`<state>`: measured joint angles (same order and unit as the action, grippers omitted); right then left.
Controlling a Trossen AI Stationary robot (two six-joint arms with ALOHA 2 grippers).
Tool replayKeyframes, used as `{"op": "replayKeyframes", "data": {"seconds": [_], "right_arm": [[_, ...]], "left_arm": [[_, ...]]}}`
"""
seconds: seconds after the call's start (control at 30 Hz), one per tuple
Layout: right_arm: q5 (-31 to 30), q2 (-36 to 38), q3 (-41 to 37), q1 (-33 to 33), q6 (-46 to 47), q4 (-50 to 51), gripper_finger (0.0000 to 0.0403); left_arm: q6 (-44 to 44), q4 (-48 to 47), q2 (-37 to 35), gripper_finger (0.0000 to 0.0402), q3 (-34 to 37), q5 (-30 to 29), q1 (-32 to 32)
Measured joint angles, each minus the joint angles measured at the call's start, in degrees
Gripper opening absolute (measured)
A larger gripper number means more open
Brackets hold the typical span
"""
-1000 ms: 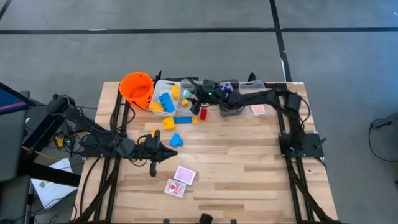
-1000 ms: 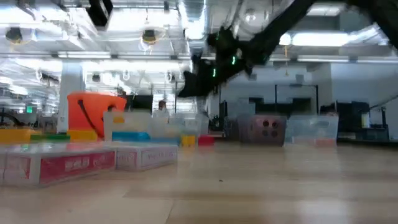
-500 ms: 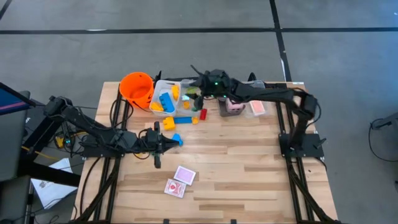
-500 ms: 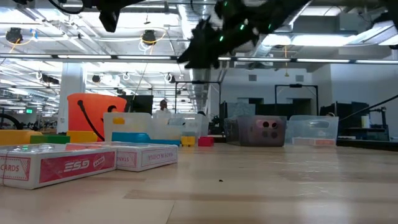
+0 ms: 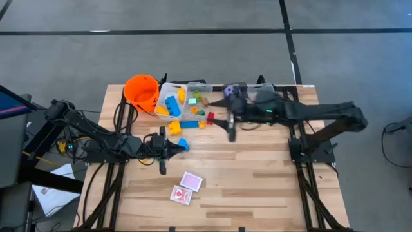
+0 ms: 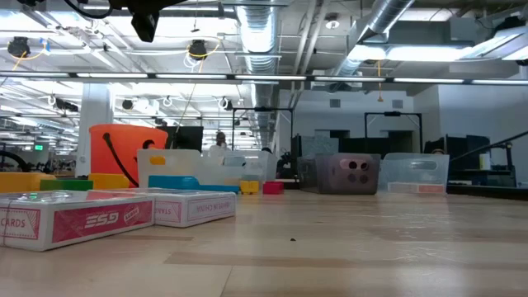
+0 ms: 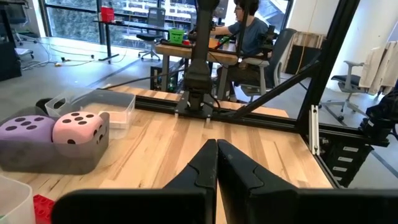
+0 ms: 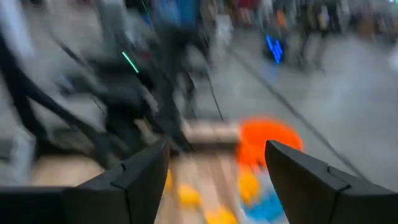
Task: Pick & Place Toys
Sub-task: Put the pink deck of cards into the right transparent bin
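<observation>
High view: the left gripper [image 5: 172,146] is held left of centre, well above the table [image 5: 257,174], fingers together, tips just beside a blue block [image 5: 183,144]. The right gripper [image 5: 231,127] is at upper centre, over bare wood, jaws apart and holding nothing. At upper left the bucket [image 5: 141,91] stands next to a clear bin [image 5: 165,86] holding yellow and blue blocks. Below that bin lie a yellow block [image 5: 174,127], a long blue block [image 5: 189,124] and a red block [image 5: 210,116]. The purple die [image 5: 230,95] shows just above the right arm. Two card packs [image 5: 186,187] lie at lower centre.

Low view: the card packs [image 6: 99,216] fill the lower left. Behind them stand the bucket [image 6: 115,148], a bin [image 6: 177,165] with blue and yellow blocks, and a red block [image 6: 273,187]. Right of centre a grey bin [image 6: 346,173] shows a die's dots through its wall.

Left wrist view: the left fingers [image 7: 214,165] are pressed together at bottom centre. At left the purple die [image 7: 25,130] and pink die [image 7: 78,127] sit side by side in their bin. A person sits at a desk at top centre.

Right wrist view: blurred; the right fingers [image 8: 146,171] stand well apart at the bottom, with the bucket [image 8: 267,140] between them farther off.
</observation>
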<state>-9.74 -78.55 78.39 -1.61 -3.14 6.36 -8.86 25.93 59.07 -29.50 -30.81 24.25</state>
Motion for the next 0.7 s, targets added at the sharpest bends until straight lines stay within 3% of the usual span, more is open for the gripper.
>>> {"op": "replayKeyframes", "data": {"seconds": [0.33,0.57,0.7], "right_arm": [[-0.15,9.84,0.04,-8.61,-6.73,-21.05,0.026],[-0.26,10.85,0.07,-10.01,-9.53,-26.08,0.026],[-3.06,10.85,0.02,-10.01,-10.4,-19.13,0.026]], "left_arm": [[0.0,0.13,0.0,0.0,0.0,0.0,0.0],[0.0,0.07,0.0,0.0,0.0,0.0,0.0],[0.0,0.06,0.0,0.0,0.0,0.02,0.0]]}}
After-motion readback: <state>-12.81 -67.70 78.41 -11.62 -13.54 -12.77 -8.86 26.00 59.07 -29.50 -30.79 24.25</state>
